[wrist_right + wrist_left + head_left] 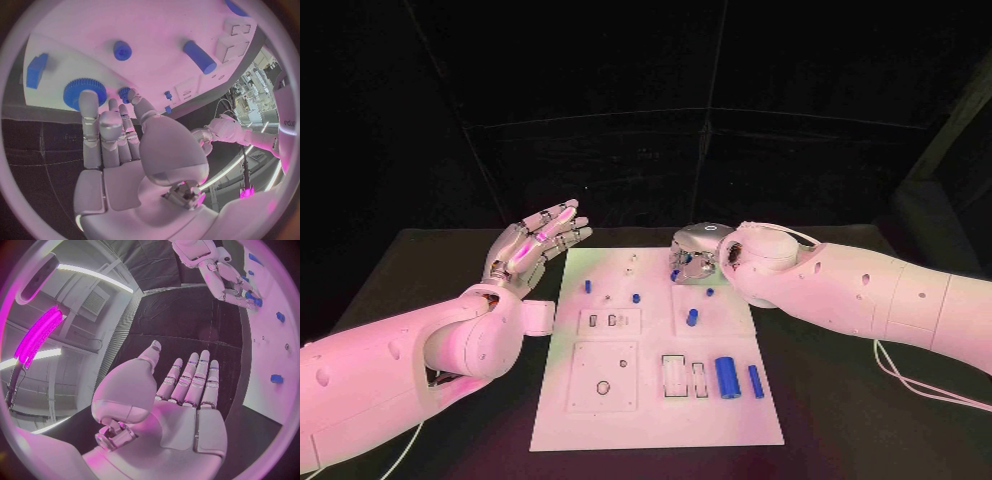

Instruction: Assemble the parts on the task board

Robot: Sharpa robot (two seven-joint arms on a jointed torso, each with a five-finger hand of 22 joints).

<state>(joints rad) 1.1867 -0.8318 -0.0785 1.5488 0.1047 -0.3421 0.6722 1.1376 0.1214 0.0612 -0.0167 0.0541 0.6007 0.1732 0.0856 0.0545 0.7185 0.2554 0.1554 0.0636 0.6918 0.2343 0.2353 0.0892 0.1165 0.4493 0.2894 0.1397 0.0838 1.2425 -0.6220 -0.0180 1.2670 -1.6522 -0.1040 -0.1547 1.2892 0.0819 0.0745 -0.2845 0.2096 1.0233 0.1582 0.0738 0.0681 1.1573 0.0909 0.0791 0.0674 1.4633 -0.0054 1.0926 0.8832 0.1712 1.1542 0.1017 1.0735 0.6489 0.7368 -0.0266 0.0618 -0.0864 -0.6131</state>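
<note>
The white task board lies in the middle of the black table. My right hand reaches down over its far end. In the right wrist view the thumb and a fingertip close round a small blue gear beside a large blue gear. My left hand is raised off the board's far left corner, empty, its fingers spread. Two blue cylinders lie side by side at the board's near right, and short blue pegs stand further back.
A blue block, a round peg and a standing cylinder sit on the board past my right fingertips. Cut-out plates occupy the board's near left. Black table surrounds the board.
</note>
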